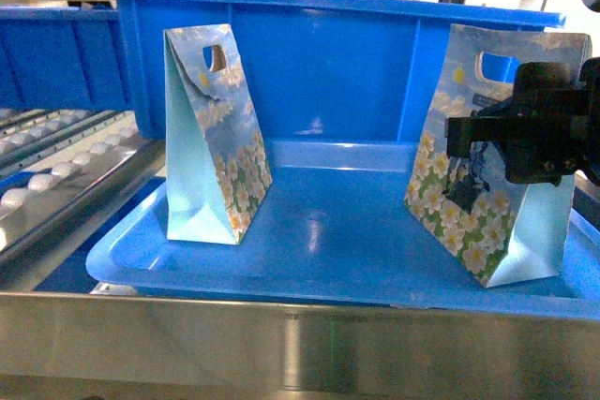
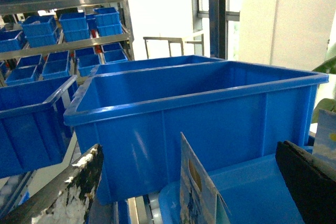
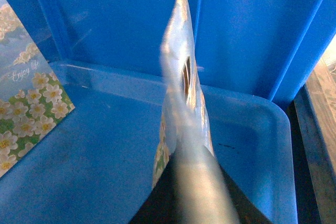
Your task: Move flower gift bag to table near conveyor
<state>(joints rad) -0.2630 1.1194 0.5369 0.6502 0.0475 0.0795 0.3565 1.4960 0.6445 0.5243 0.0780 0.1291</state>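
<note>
The right claw (image 1: 487, 152) is black and sits against the front of the right gift bag (image 1: 492, 185), and the wrist view shows it pinched shut on the bag's thin edge. This bag stands up tall, its long side going up and down, top handle hole pointing up, leaning a little. It has white flowers, green grass and blue sky. It stands on the right of a blue tray (image 1: 309, 250). A second bag (image 1: 211, 138) stands on the left, well apart. Behind both is a big blue bin (image 1: 328, 63). White rollers (image 1: 56, 161) slope at the far left. Of the left claw (image 2: 184, 182) only two dark tips show, wide apart, holding nothing
</note>
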